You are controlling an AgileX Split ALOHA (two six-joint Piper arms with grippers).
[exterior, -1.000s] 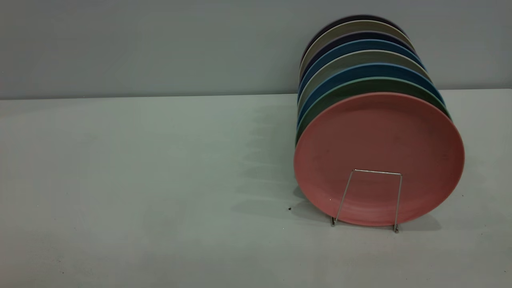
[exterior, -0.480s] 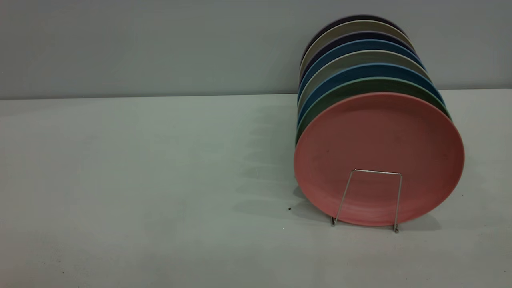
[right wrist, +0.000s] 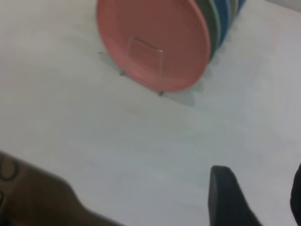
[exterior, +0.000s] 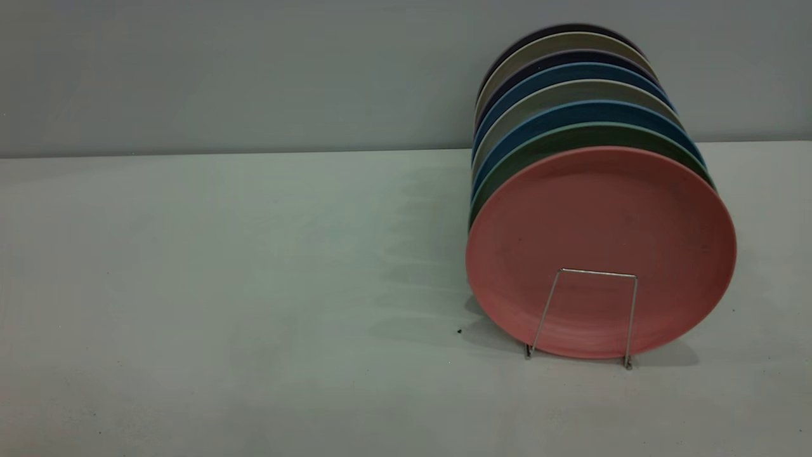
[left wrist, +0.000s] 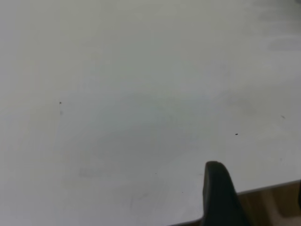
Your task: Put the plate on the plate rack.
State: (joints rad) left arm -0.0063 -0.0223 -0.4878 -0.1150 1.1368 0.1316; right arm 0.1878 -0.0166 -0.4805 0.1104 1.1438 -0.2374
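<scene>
The salmon-pink plate [exterior: 602, 228] stands upright on edge at the front of a row of plates, behind the front wire loop of the plate rack [exterior: 599, 273]. The right wrist view shows the same plate [right wrist: 150, 33] and plate rack loop [right wrist: 148, 43] well away from my right gripper [right wrist: 258, 195], which is open and holds nothing. My left gripper [left wrist: 257, 197] hangs open over bare table near its edge. Neither gripper shows in the exterior view.
Behind the pink plate stand a green plate [exterior: 571, 133], blue plates [exterior: 571, 111] and several grey and dark ones, all upright in the row. The white table [exterior: 254, 285] stretches left of the rack. A table edge [left wrist: 263, 188] with brown below lies by the left gripper.
</scene>
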